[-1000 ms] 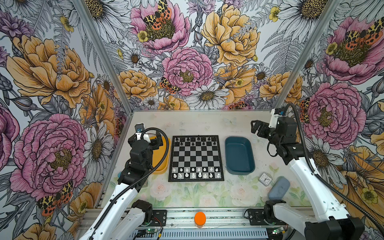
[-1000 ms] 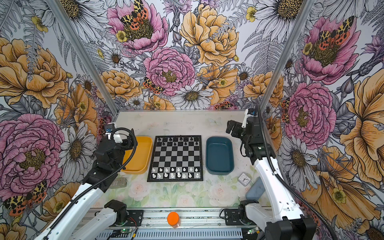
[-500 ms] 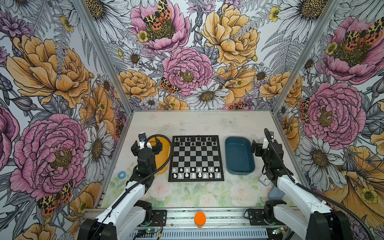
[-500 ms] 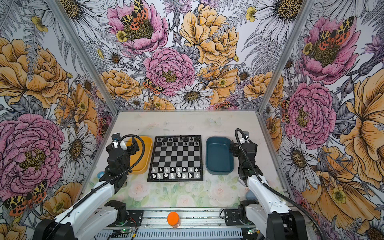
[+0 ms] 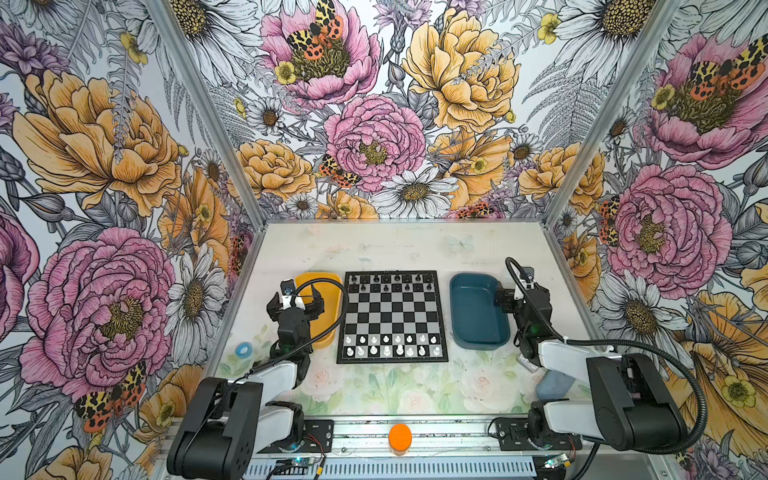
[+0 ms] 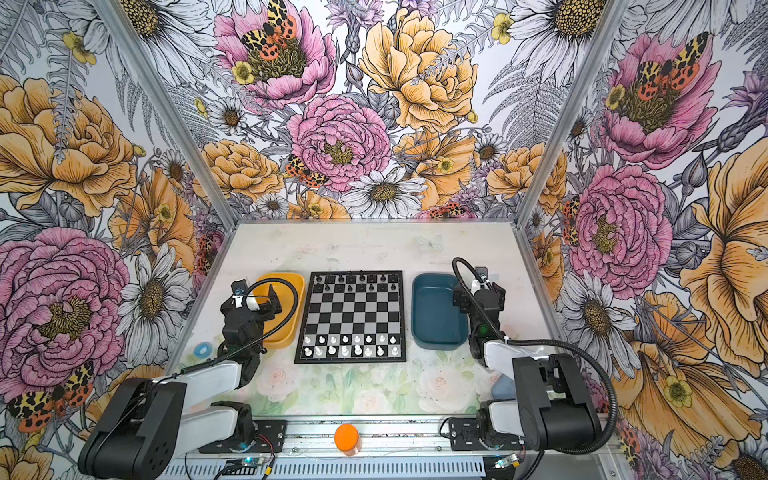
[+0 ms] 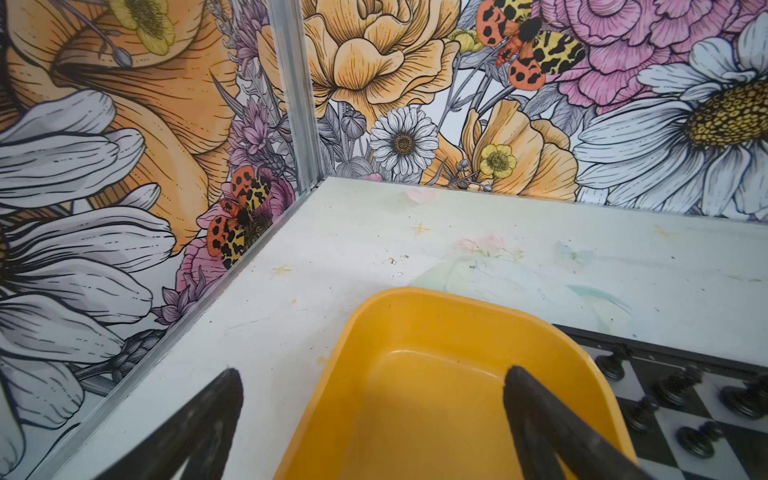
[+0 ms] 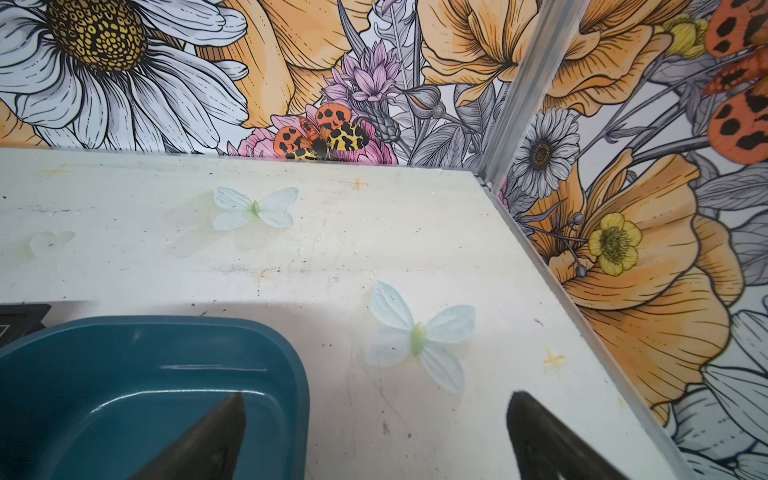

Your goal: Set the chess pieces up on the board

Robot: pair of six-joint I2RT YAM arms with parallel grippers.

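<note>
The board [image 5: 392, 316] [image 6: 351, 318] lies flat at the table's middle. Black chess pieces [image 5: 390, 282] [image 6: 357, 282] stand in its two far rows, and white ones [image 5: 392, 345] fill the two near rows. My left gripper [image 5: 296, 297] [image 6: 249, 301] hangs open and empty over the left rim of the yellow tray [image 5: 320, 282]. In the left wrist view, the left gripper [image 7: 372, 374] straddles that rim, with black pieces [image 7: 673, 390] at the board's corner. My right gripper [image 5: 519, 293] [image 6: 478, 293] [image 8: 376, 398] is open and empty at the right rim of the dark blue tray [image 5: 478, 307] [image 8: 166, 328].
Both trays look empty. A small blue ring [image 5: 242, 349] lies near the left wall. A pale blue object [image 5: 550, 384] and a small white item [image 5: 528, 365] lie at the front right. An orange knob [image 5: 400, 435] sits on the front rail. Walls close three sides.
Both arms have folded down and back toward the front rail. The grippers have dropped low beside their trays. Both stayed open, and the pieces have not moved.
</note>
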